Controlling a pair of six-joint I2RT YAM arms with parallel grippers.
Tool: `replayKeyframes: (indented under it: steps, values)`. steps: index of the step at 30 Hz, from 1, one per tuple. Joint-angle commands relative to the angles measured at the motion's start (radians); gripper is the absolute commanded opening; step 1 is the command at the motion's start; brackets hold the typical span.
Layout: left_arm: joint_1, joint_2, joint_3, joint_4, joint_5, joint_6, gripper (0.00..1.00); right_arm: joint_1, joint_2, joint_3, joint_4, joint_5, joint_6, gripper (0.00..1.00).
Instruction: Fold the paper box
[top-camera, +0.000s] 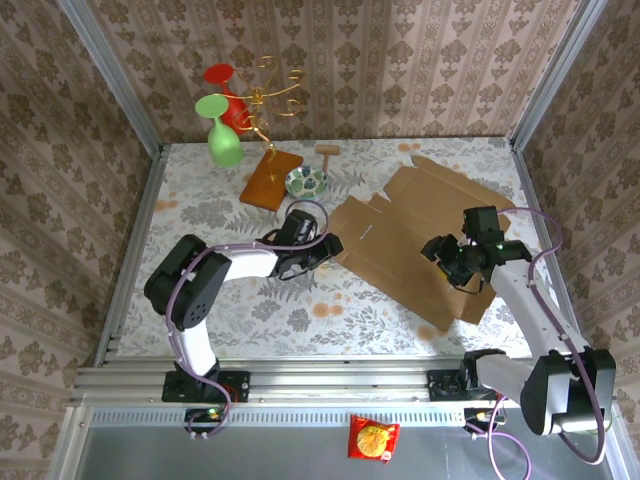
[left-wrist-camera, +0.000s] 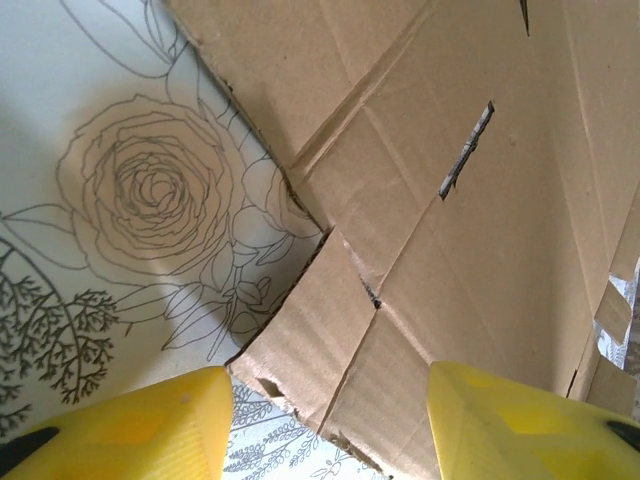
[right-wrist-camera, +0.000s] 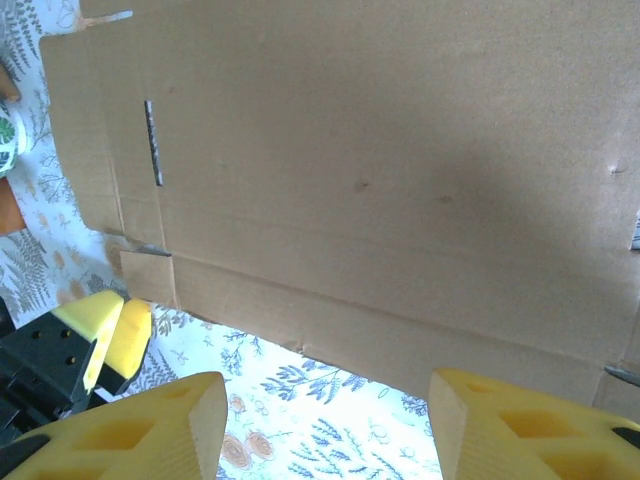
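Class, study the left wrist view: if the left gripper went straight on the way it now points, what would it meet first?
Probably the near flap of the flat tan-brown corrugated cardboard box, which lies straight ahead of the left gripper and its open jaws. How far off it is remains unclear.

The paper box (top-camera: 410, 240) is a plain tan corrugated cardboard sheet, die-cut with flaps, creases and narrow slots, not yet folded. It lies spread open and skewed on the counter (top-camera: 300, 310), right of the middle, one corner pointing near-right.
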Motion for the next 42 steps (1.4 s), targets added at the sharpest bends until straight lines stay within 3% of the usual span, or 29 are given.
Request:
replayKeyframes:
  steps: [1,12,18,21,24,35,42]
  values:
    - [0.011,0.026,0.046,-0.008,-0.002,0.042,0.53,-0.004,-0.017,-0.027,-0.007,-0.031,0.019,0.57]
    - [0.009,0.038,0.077,-0.074,-0.019,0.086,0.55,-0.003,0.002,-0.014,0.016,-0.054,0.024,0.57]
    - [-0.004,0.082,0.094,-0.031,0.026,0.069,0.47,-0.004,0.015,-0.015,0.024,-0.063,0.024,0.57]
    - [-0.013,0.074,0.079,-0.007,0.011,0.047,0.29,-0.002,0.013,-0.011,0.019,-0.053,0.009,0.55]
    - [-0.012,0.052,0.08,-0.006,-0.003,0.029,0.03,0.009,0.011,0.003,-0.008,-0.021,-0.039,0.53]
    - [0.016,-0.064,0.235,-0.271,-0.016,0.01,0.0,0.308,0.059,0.137,-0.113,0.308,-0.361,0.55]
    - [0.047,-0.097,0.301,-0.379,0.019,0.017,0.0,0.555,0.178,0.228,-0.097,0.46,-0.53,0.7]
